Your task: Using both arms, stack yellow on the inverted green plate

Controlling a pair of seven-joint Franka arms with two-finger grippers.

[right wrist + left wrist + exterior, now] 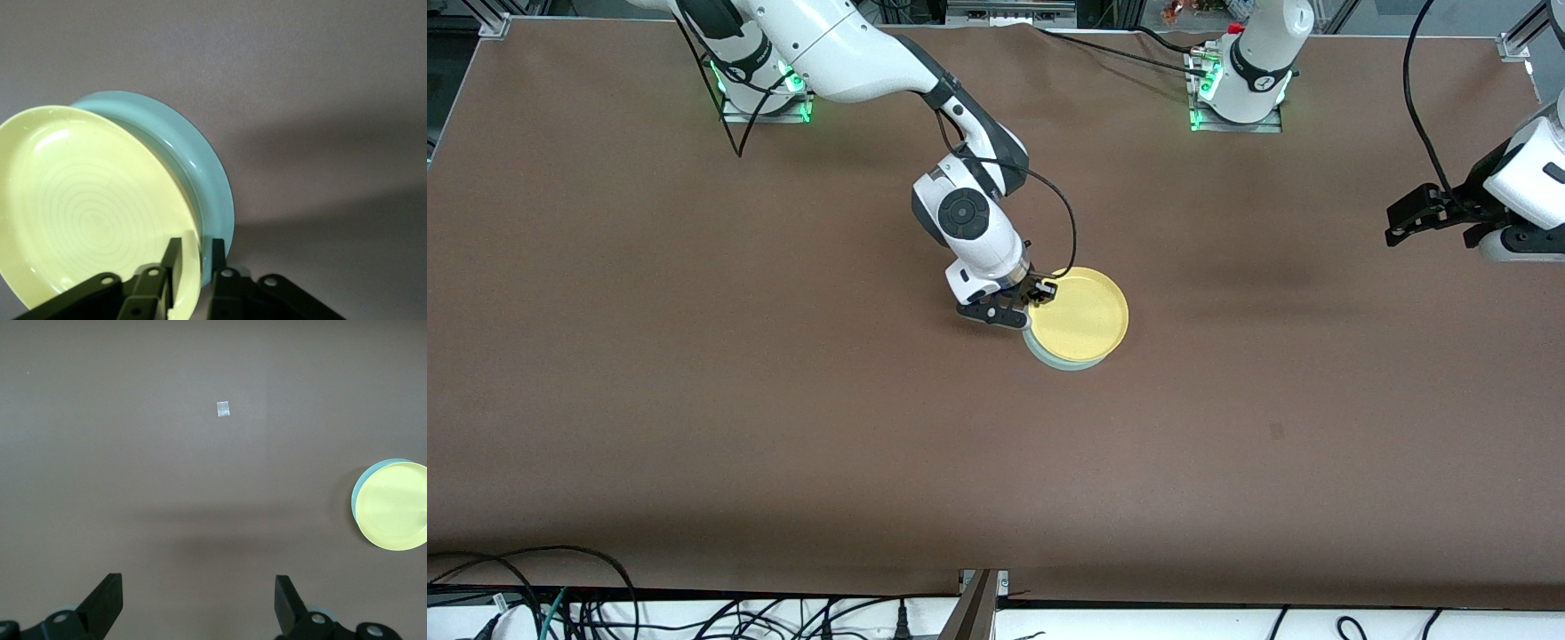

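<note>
The yellow plate point(1080, 316) lies right way up on the green plate point(1047, 356), shifted a little so that a crescent of green shows at the edge nearer the front camera. My right gripper point(1040, 298) is opening around the yellow plate's rim, at the edge toward the right arm's end of the table. In the right wrist view one finger sits inside the yellow plate point(93, 207) and one outside its rim, with the green plate point(193, 160) under it. My left gripper point(1396, 227) waits open and empty, raised over the left arm's end of the table. Its wrist view shows both plates point(393, 507) far off.
The brown table point(783, 400) carries only a small tape mark point(1277, 432), which also shows in the left wrist view point(223, 409). Cables hang along the table's front edge point(560, 604). The arm bases point(1240, 98) stand along the edge farthest from the front camera.
</note>
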